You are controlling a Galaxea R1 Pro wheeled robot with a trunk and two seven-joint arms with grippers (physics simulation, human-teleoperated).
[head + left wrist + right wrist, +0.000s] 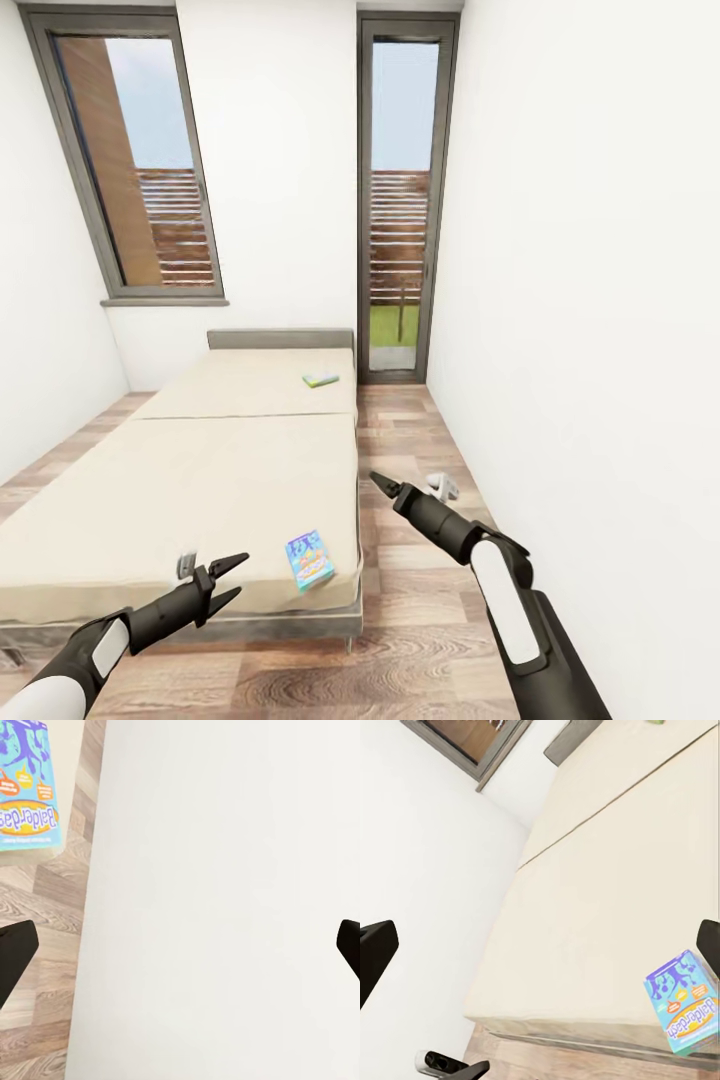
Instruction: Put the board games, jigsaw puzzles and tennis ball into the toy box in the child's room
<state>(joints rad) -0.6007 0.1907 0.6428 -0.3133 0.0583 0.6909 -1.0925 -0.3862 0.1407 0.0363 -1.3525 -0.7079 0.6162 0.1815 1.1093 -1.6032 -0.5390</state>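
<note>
Now we stand at the bed (200, 470) with both sets of fingers open and empty, the blue board game (309, 560) lying flat at the near corner, just right of our left gripper (232, 580), its long axis running away from us.

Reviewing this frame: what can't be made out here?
- Far board game, head view: too small to read its print.
- Blue board game, left wrist view: cut off by the picture's edge.
- Right hand, head view: seen end-on; open or shut unclear.
- Bed, head view: left side cropped.
</note>
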